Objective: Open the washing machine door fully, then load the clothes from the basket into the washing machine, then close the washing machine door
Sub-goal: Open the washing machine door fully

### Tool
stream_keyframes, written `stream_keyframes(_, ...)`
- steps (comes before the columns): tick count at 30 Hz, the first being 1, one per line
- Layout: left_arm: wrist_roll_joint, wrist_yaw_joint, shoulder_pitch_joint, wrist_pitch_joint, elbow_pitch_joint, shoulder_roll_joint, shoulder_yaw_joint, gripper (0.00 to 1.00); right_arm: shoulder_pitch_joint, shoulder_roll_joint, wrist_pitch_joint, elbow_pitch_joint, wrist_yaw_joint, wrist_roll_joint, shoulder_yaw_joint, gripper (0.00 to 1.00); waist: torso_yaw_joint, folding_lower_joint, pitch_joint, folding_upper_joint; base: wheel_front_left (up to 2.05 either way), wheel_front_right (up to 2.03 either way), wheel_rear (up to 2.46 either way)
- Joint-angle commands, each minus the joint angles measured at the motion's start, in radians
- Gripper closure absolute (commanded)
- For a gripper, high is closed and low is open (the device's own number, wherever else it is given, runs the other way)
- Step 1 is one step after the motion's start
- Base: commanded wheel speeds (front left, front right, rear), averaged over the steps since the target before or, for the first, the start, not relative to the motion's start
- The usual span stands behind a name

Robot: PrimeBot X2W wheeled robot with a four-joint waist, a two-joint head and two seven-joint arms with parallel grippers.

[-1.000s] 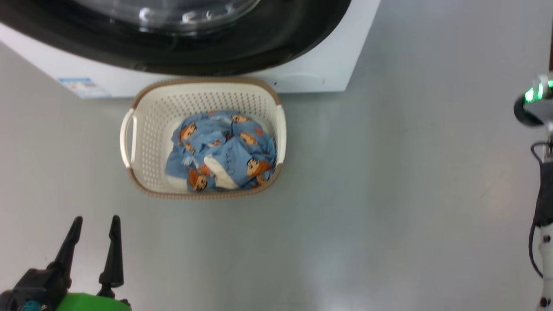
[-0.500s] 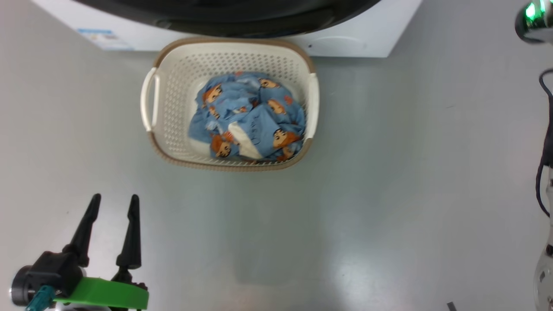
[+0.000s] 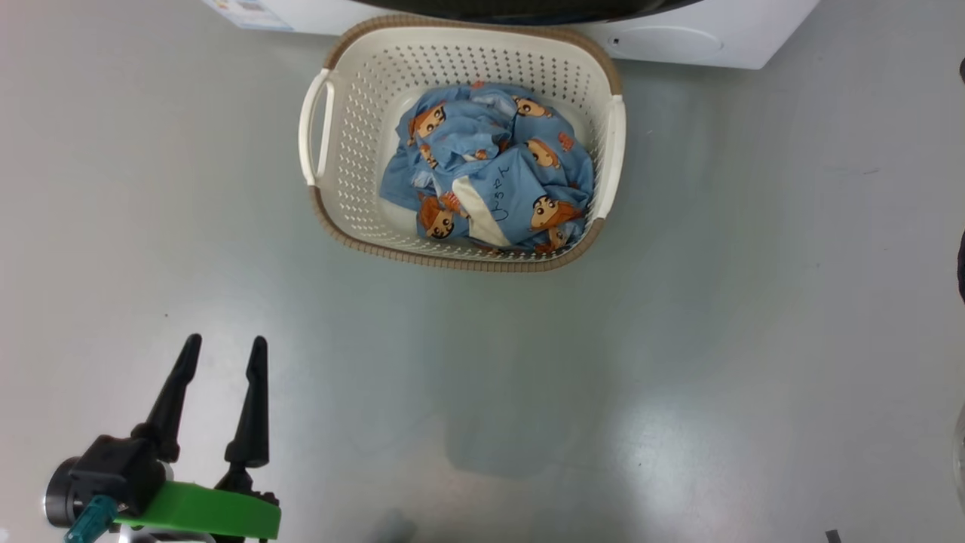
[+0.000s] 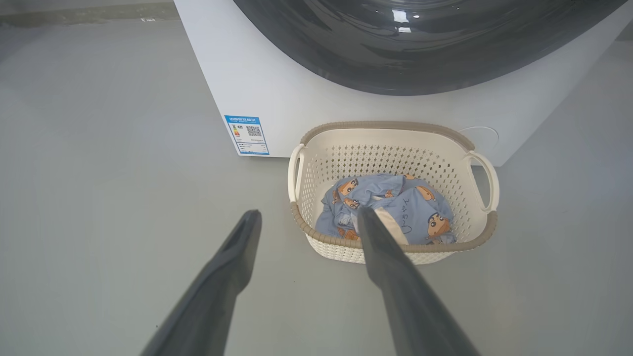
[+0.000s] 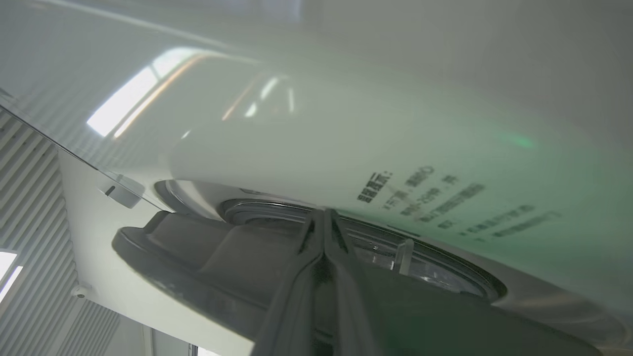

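The cream perforated basket point(image 3: 354, 136) stands on the floor right in front of the washing machine point(image 3: 701, 38), holding the light blue cartoon-print clothes point(image 3: 490, 170). A sliver of the washing machine door point(image 3: 528, 9), its black rim, shows at the top edge. My left gripper point(image 3: 225, 341) hovers open and empty at the lower left, well short of the basket. In the left wrist view its fingers point(image 4: 307, 213) spread before the basket point(image 4: 385, 126), clothes point(image 4: 390, 202) and door point(image 4: 420, 49). My right gripper point(image 5: 324, 213) is shut, tips against the door's dark rim point(image 5: 198, 257); whether the door is ajar I cannot tell.
Smooth grey floor point(image 3: 678, 339) spreads around the basket. A blue label sticker point(image 4: 247, 134) sits low on the machine's white front point(image 4: 257, 74). A slatted wall point(image 5: 29, 173) shows at the left of the right wrist view.
The head camera has tilted down and swung, so basket and machine slid up and right in the picture. The right arm's green-lit wrist left the right edge. Left gripper stays open.
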Motion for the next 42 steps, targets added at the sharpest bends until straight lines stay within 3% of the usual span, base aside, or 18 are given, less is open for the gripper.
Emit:
stream_keyframes(1,-0.014,0.009,0.009,-0.006,-0.027,0.019,0.028,0.00,-0.018,0.008,0.009,-0.025,0.002,-0.008,0.016,1.00,0.016,0.0000,0.020,0.0000,0.00,0.00,0.00)
stream_keyframes(14,-0.010,0.016,0.029,-0.006,-0.014,0.019,0.013,0.00,-0.059,0.007,0.085,-0.016,0.002,0.016,0.060,1.00,0.024,0.0000,0.022,0.0000,0.00,0.00,0.00)
stream_keyframes(27,-0.004,0.010,0.039,-0.006,0.019,0.019,0.061,0.00,-0.023,0.015,0.210,-0.039,0.002,0.041,0.111,1.00,-0.010,0.0000,0.008,0.0000,0.00,0.00,0.00)
stream_keyframes(42,-0.013,0.006,0.021,-0.006,0.034,0.019,0.125,0.00,0.182,0.083,0.329,-0.178,0.002,0.032,0.240,1.00,-0.091,0.0000,-0.081,0.0000,0.00,0.00,0.00)
